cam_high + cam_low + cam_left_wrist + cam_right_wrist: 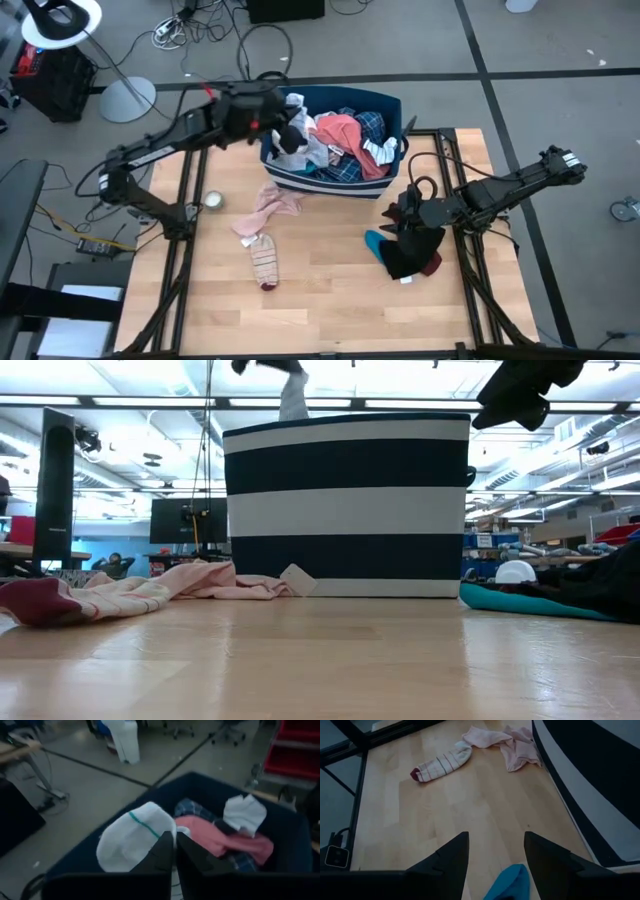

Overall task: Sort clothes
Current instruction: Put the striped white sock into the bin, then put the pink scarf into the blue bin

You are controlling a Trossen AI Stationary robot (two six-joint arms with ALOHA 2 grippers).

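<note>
My left gripper (pixel 288 128) is over the near left part of the dark blue bin with a white stripe (pixel 378 100) and is shut on a white sock with a green stripe (pixel 131 839). The bin holds a pink piece (pixel 340 132), blue plaid cloth (pixel 368 122) and white pieces (pixel 382 150). My right gripper (pixel 405 212) is open and empty, held high above a pile of dark, teal and maroon clothes (pixel 408 255) lying on the table's right side. The teal cloth (pixel 512 880) shows below its fingers. My left gripper pinches the white sock between its two shut fingers at a fold beside the green stripe (pixel 159 834). The fingers come from the left, slanting toward the right. The sock hangs below them (pixel 293 402), clear of the table, its lower end at the bin's rim.
A pale pink garment (pixel 270 208) and a striped sock with a red toe (pixel 265 262) lie on the table near the bin's left corner. A small round thing (pixel 212 200) stands at the left edge. Bare wood (pixel 330 280) lies between the sock and the pile.
</note>
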